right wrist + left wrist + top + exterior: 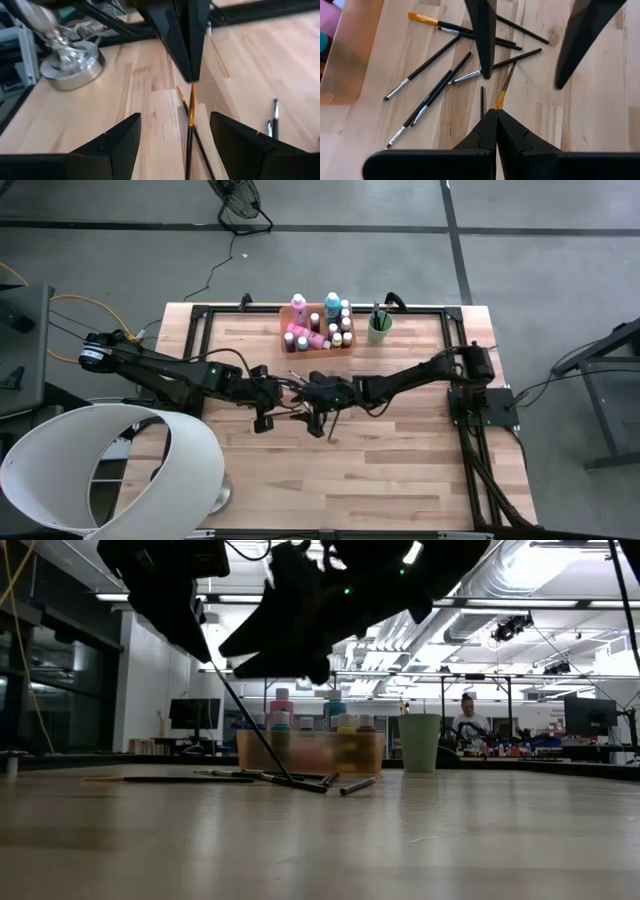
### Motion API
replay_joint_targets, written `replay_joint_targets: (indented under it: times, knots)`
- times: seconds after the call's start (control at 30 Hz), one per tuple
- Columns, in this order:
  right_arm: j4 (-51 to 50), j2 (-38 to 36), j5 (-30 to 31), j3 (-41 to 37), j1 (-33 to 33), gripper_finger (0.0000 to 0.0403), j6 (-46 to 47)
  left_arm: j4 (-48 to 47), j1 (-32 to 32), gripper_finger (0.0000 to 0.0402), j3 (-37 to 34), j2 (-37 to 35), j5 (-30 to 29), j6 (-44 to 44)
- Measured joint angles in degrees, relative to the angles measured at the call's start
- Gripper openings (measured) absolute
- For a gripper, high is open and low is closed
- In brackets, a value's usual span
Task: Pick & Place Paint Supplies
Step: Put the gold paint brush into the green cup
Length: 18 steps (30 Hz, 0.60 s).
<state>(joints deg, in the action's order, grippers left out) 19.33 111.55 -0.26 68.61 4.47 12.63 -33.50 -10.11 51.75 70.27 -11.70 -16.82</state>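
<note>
Left gripper point(496, 117) pinches thin paintbrush point(504, 89), fingers pressed together, mid-table above scattered brushes point(427, 95). Right gripper point(172, 135) spread wide around its shaft. Bottles sit in orange tray point(340, 348). Risk: misaligned handover, brush slips and falls.

No legible text anywhere.

Tray point(318, 346) of bottles point(298, 307) at table's point(400, 480) far edge, cup point(379, 327) just right, loose brushes point(427, 92) before it.
</note>
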Motion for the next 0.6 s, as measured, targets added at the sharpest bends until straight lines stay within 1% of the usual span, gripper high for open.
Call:
replay_joint_targets:
  times: [0.17,0.27,0.33,0.6]
  knots:
    - [0.21,1.44,0.94,0.49,0.09,0.0231,2.67,-0.1,-0.01,0.0,0.0,-0.01,0.0,0.06]
    - [0.89,1.44,3.07,0.53,0.41,0.0231,2.67,0.01,-0.02,0.0,0.0,-0.01,0.02,0.07]
    - [1.39,1.44,3.39,0.53,0.41,0.0228,2.58,0.33,-0.02,0.0,0.0,-0.01,0.02,0.05]
    - [2.04,2.52,4.83,0.49,0.77,0.0198,2.75,1.09,-0.02,0.0,0.0,-0.01,0.02,0.7]
